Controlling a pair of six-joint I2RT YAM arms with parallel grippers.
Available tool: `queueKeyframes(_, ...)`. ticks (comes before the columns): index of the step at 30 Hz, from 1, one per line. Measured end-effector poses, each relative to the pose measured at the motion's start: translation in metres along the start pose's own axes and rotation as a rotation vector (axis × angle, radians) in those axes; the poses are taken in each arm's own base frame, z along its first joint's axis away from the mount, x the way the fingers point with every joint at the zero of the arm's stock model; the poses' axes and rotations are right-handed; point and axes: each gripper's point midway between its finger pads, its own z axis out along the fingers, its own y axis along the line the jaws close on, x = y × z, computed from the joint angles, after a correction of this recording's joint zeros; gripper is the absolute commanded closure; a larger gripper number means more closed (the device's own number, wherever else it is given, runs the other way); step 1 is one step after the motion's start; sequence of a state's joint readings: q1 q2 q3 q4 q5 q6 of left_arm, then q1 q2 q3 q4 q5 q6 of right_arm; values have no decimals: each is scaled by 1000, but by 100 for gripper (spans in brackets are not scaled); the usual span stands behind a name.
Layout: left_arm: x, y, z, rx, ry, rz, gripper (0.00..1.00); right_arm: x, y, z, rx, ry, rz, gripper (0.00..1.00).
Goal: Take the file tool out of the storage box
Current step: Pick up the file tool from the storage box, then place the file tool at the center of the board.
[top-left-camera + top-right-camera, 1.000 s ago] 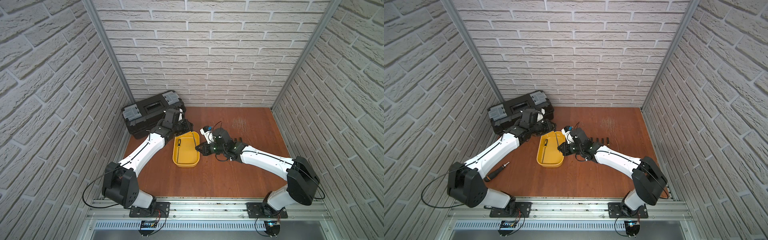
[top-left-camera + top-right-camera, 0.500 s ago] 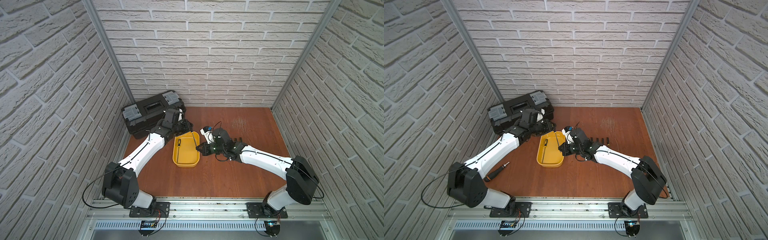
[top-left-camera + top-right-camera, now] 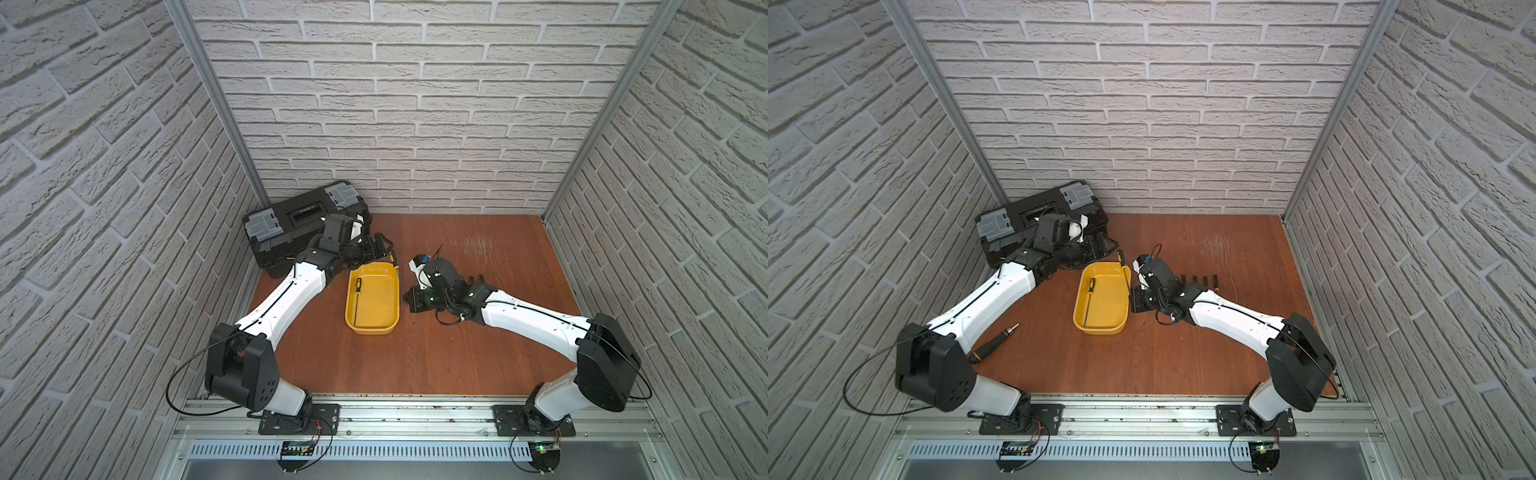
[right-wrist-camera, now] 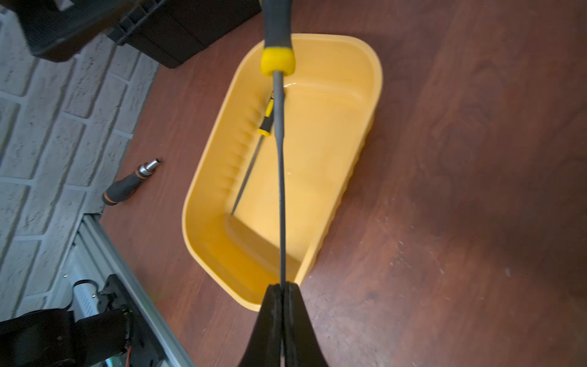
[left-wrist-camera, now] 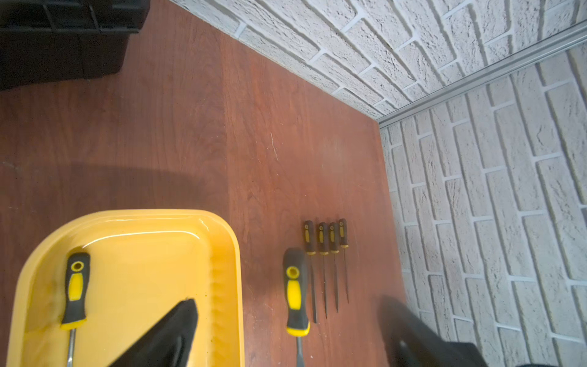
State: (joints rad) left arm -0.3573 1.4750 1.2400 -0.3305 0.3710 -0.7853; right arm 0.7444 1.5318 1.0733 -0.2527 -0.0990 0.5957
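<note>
The right gripper (image 4: 281, 290) is shut tight on the held file (image 4: 280, 165). It pinches only the very tip of the thin grey blade. From the jaws the blade runs straight away to the grey handle w/ yellow collar, so the file is gripped at one end and the rest hangs free. In both top views this file runs along the edge of the storage box (image 3: 371, 331) on the right arm's side, w/ the handle end by the box's far corner. Whether it touches the rim I cannot tell.

The left gripper (image 3: 382, 246) has its jaws wide apart and holds nothing. In the left wrist view its fingers (image 5: 171, 330) stand far out to each side of the held file's handle. The handle is btw them and touches neither.

A second file (image 5: 74, 289) lies flat on the bottom of the box, along the wall on the left arm's side, apart from both grippers.

Also on the table (image 3: 415, 357):
- four small files (image 5: 327, 267) lie in a row
- a black toolbox (image 3: 291, 224) stands at the back
- a screwdriver handle (image 3: 994, 343) w/ orange rings lies near the left arm
</note>
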Motion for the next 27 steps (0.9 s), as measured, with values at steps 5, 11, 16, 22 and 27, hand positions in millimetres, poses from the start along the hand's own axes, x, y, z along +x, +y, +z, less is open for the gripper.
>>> queueKeyframes(5,-2,1,-6,-12,19,36,2,4,-24,-7,140,-5,33,97)
queueKeyframes(11,9,10,-4,-46,80,47,2,10,-58,-16,327,-21,66,97)
queueKeyframes(16,19,18,-5,-77,120,51,1,10,-75,-22,420,-44,87,97)
queueKeyframes(22,24,24,-7,-104,139,55,1,17,-93,-22,515,-37,91,97)
queueKeyframes(27,25,28,-11,-130,137,68,1,28,-106,-18,568,-16,97,97)
